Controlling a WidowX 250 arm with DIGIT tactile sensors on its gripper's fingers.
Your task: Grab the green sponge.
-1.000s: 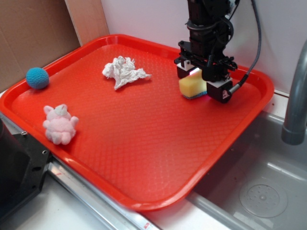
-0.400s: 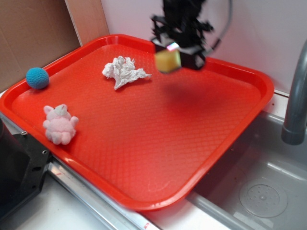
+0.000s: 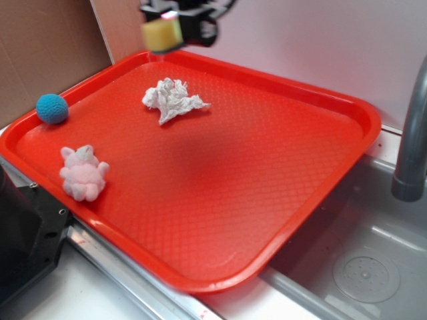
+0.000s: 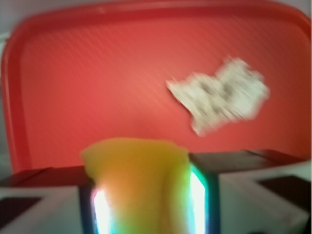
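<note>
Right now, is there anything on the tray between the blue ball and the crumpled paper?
No. In the exterior view the stretch of tray between the ball and the paper is bare red surface. The pink toy sits nearer the front, off that line.

Only a small part of the robot is seen. In the exterior view, the gripper (image 3: 175, 27) is shown at the top edge as a blurred black block, with a short stretch of black cable curving away at its right. A small pink-white glow is seen on its face. In the wrist view, the fingers (image 4: 243, 190) are seen as broad slabs, dark on their upper faces and pale grey-white on the fronts. Their inner edges are lit by bright strips of white, green and blue light. Finer details such as screws cannot be made out through the blur.
</note>
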